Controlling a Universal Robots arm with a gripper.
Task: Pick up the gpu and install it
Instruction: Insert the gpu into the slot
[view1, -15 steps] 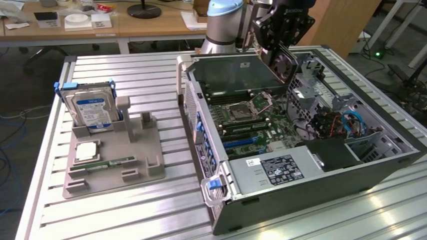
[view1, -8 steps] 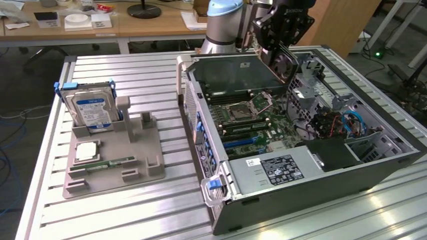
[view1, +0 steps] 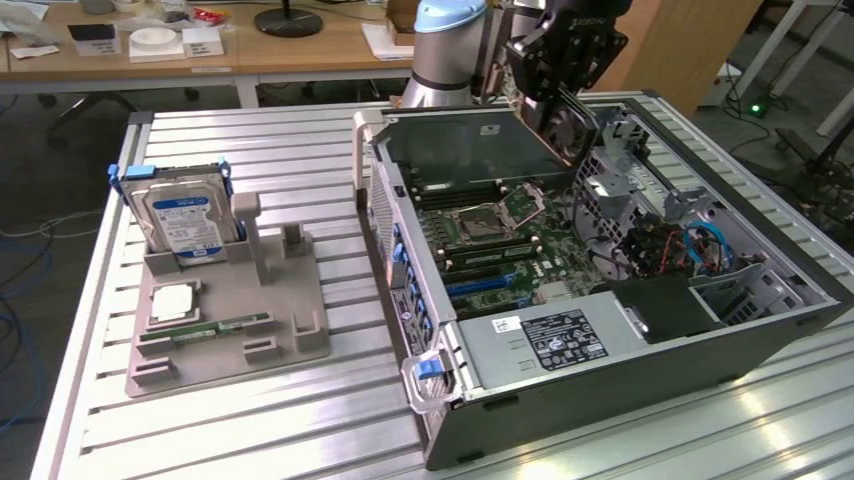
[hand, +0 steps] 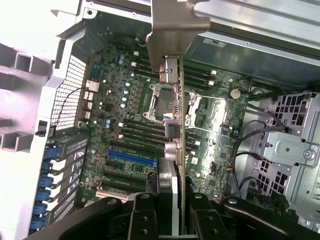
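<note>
Jaws pinched the gpu (hand: 172, 100) over the open computer case (view1: 641, 370). If it hung tilted, it could miss its slot and bump the green board (hand: 115, 100).

Slatted metal worktop (view1: 267, 130). On it, toward the exterior view's right, an open computer case (view1: 641, 380), side panel off, motherboard (view1: 514, 250) bare inside, processor socket (view1: 478, 222) near its middle. Labelled power supply (view1: 561, 340) at the near end of the case; blue cables (view1: 701, 245) further to the exterior view's right. Toward the exterior view's left, a grey moulded holder (view1: 267, 300): hard drive (view1: 187, 222) with blue-white label upright in a slot, square silver chip (view1: 174, 303) lying flat, green memory stick (view1: 220, 328) just beside it. Behind, a wooden desk (view1: 307, 50) with a round black lamp base (view1: 288, 20).
</note>
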